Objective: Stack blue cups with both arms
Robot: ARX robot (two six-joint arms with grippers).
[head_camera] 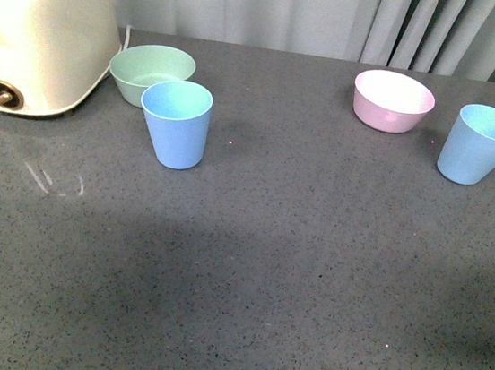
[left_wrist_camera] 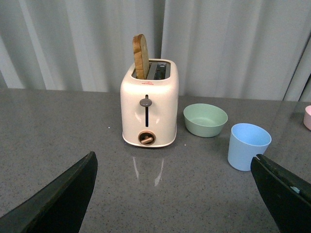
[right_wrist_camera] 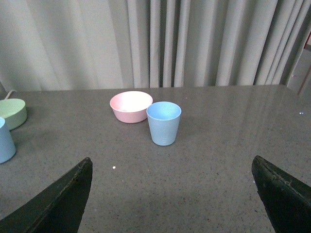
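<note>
Near the left blue cup [left_wrist_camera: 249, 145], the left wrist view shows toast [left_wrist_camera: 141, 56].

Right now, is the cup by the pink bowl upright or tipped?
Upright. The cup stands on its narrow base next to the pink bowl, rim up; nothing shows inside.

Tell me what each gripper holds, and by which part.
Nothing. The left gripper and right gripper are both open and empty; the two blue cups stand untouched.

Two blue cups [head_camera: 175, 124] [head_camera: 480, 144], one mint-green bowl [head_camera: 151, 72], one pink bowl [head_camera: 393, 101], one toaster [head_camera: 40, 33], one bread slice [left_wrist_camera: 141, 56]
</note>
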